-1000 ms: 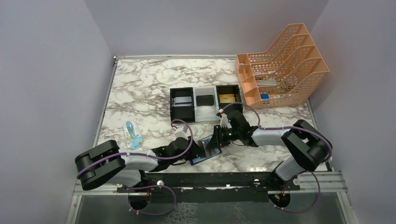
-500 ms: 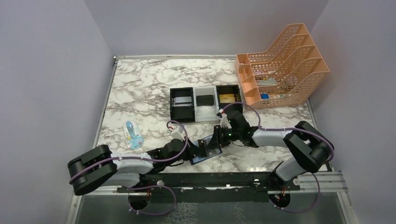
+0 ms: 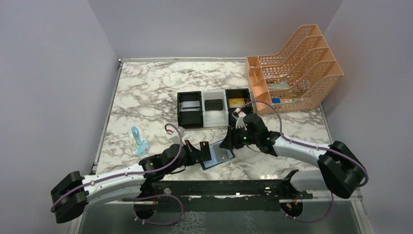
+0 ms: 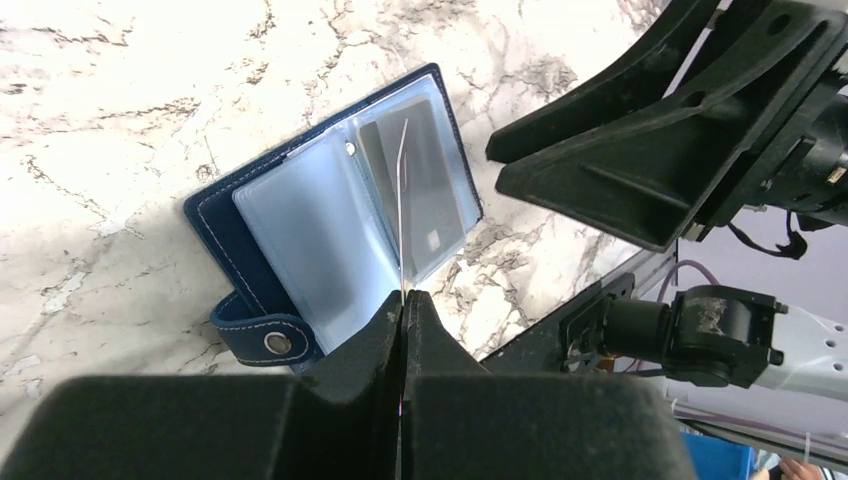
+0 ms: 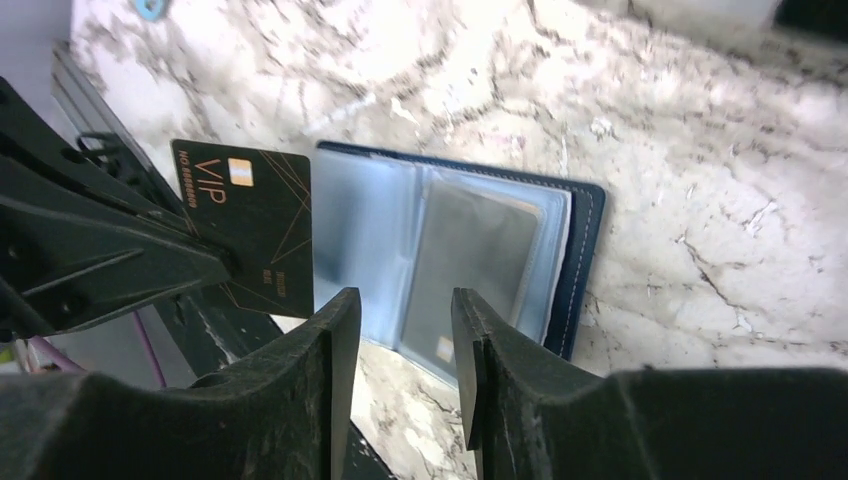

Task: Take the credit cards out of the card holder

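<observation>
The navy card holder point(image 3: 218, 157) lies open on the marble near the front edge, its pale blue pockets up. It also shows in the left wrist view point(image 4: 300, 235) and the right wrist view point(image 5: 585, 250). A silver-grey card point(image 5: 470, 255) sits in its right pocket point(image 4: 425, 185). My left gripper point(image 3: 202, 150) is shut on a black VIP credit card point(image 5: 250, 225), held upright above the holder's left side and seen edge-on in the left wrist view point(image 4: 402, 200). My right gripper point(image 5: 400, 310) is open and empty, hovering just above the holder's far edge point(image 3: 228, 144).
A row of black and white box trays point(image 3: 191, 116) stands mid-table, holding a grey card, a black card and a gold card point(image 3: 237, 102). A peach mesh file rack point(image 3: 297, 68) stands at the back right. A small blue and clear packet point(image 3: 138, 141) lies at the left.
My left gripper has drawn the black card out of the holder and lifted it up and left. My right gripper has risen off the holder and backed slightly to the right.
</observation>
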You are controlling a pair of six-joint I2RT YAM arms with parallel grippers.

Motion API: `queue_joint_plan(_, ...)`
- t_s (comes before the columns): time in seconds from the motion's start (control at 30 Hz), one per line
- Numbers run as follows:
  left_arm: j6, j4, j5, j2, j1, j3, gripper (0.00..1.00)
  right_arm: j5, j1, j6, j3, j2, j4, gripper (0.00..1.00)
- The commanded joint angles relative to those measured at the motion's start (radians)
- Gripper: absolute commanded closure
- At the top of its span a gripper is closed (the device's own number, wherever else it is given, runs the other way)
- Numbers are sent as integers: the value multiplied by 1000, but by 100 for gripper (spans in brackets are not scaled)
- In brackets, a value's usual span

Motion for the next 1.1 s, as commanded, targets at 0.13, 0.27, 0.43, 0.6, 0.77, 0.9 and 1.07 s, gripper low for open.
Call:
queue_joint_plan(0.13, 101, -64, 12, -87, -3, 30, 100, 0, -68, 31, -19, -115, 47, 40)
queue_joint_plan(0.27, 119, 112, 142, -69, 30, -2, 100, -35, -125, 110, -107, -197, 162, 27)
queue_joint_plan(0.43, 115, 202, 280, -73, 154, -17, 100, -47, -146, 156, -197, -287, 310, 27)
queue_joint_plan(0.6, 85, 315, 409, -48, 259, -41, 100, -154, -147, 200, -304, -368, 549, 27)
queue_joint_plan(0.77, 80, 448, 491, 1, 260, -36, 100, -292, -146, 196, -250, -335, 528, 28)
queue_joint_plan(0.9, 117, 463, 536, 18, 260, -6, 100, -420, -147, 206, -178, -233, 551, 35)
queue_joint_plan(1.07, 129, 477, 534, 7, 260, -4, 100, -499, -145, 273, -171, -162, 685, 42)
